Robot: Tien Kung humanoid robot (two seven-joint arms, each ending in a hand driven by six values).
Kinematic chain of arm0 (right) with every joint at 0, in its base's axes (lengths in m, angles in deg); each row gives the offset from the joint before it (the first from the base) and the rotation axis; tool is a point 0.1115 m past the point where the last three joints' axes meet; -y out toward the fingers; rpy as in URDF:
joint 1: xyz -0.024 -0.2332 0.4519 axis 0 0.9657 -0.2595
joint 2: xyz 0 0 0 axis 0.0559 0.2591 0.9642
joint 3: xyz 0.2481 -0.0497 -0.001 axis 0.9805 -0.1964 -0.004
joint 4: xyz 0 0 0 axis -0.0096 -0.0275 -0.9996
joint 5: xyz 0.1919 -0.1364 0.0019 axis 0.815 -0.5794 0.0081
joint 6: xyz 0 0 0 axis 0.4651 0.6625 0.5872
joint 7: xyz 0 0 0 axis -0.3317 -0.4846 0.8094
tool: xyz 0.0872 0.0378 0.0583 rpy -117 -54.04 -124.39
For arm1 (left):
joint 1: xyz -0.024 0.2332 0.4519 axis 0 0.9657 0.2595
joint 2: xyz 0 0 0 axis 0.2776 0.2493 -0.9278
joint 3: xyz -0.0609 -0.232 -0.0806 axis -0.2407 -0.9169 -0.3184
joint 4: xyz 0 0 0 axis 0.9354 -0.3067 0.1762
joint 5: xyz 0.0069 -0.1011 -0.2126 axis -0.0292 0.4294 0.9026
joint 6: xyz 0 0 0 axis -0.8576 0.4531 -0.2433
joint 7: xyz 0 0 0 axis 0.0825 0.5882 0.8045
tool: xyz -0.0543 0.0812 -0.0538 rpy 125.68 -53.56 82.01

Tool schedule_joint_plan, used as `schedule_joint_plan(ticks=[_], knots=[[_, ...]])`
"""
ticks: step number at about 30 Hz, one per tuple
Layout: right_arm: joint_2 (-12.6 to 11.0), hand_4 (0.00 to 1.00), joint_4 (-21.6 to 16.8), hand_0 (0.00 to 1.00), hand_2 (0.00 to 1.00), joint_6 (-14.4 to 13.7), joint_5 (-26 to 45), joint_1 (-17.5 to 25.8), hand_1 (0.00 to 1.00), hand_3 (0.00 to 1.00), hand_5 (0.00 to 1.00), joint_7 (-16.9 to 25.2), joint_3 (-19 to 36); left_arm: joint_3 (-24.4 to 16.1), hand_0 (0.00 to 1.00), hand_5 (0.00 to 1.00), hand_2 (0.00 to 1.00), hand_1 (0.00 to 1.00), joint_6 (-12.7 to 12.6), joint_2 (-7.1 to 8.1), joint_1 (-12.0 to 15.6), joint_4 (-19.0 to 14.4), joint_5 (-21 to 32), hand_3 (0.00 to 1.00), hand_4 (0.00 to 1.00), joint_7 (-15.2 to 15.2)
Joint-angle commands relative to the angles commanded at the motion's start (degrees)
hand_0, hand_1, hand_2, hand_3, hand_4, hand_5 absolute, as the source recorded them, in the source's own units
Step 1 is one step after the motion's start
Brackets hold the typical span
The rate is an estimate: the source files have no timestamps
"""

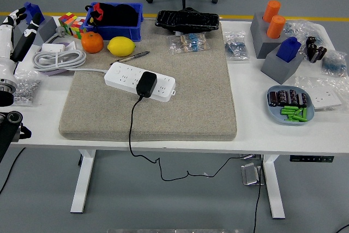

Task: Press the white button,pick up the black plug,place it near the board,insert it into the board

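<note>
A white power strip (126, 77) lies slanted on the grey mat (191, 107), its white cable running left to a coil (59, 58). The black plug (146, 84) sits in a socket toward the strip's right end. Its black cord (131, 129) trails down over the mat's front edge and off the table. I cannot pick out a white button on the strip. My left hand (19, 31) is at the far left edge, well away from the strip, fingers relaxed and holding nothing. My right arm is out of view.
On the back part of the mat are an orange (92, 42), a lemon (121, 46), a pen (132, 56), a blue bin (114, 20) and a black tray (187, 19). At the right stand grey blocks (281, 61) with orange cylinders, a plate (289, 105) of small parts and a white switch plate (325, 99).
</note>
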Motion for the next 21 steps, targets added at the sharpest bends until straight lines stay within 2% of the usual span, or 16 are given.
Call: schedule_joint_plan(ticks=[21], knots=[[-0.2, 0.844, 0.0, 0.847, 0.71, 0.0, 0.2, -0.1, 0.722, 0.681, 0.477, 0.0, -0.3, 0.3, 0.998, 0.998, 0.909, 0.956, 0.0, -0.19, 0.2, -0.5, 0.0, 0.89, 0.885, -0.1]])
